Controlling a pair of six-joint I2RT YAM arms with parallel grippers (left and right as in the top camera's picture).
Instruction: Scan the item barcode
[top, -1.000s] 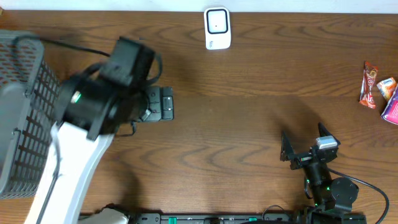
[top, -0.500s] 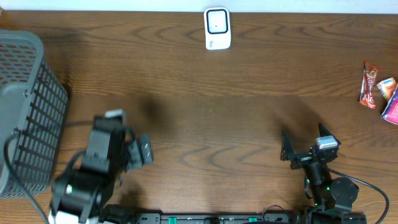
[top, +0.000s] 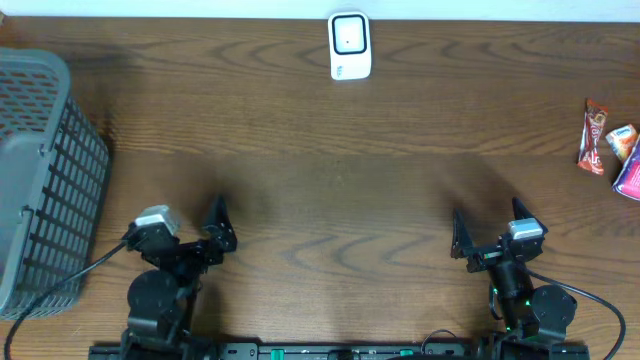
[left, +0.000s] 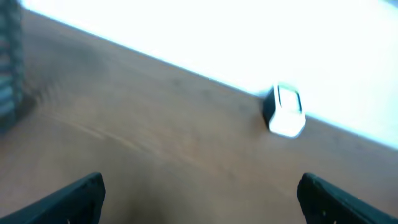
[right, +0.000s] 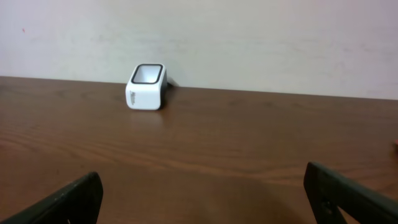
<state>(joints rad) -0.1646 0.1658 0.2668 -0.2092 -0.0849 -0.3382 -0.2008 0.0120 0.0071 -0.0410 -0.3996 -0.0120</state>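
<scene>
Overhead, near the front edge of the tabletop (top: 340, 200), the left fingers (top: 218, 214) and the right fingers (top: 457, 232) were spread wide. Each pair was empty and touched nothing. The snack packets (top: 597, 135) lay at the far right edge, well apart from both arms. The white scanner (top: 349, 45) stood at the rear centre. A grey basket (top: 40, 170) sat at the left edge.

Left wrist view, blurred: both fingers appeared at the lower corners, wide apart, with only bare wood between them. The scanner was ahead and to the right.

Right wrist view: the fingers were likewise wide and empty. The scanner was ahead and to the left, against the wall.
</scene>
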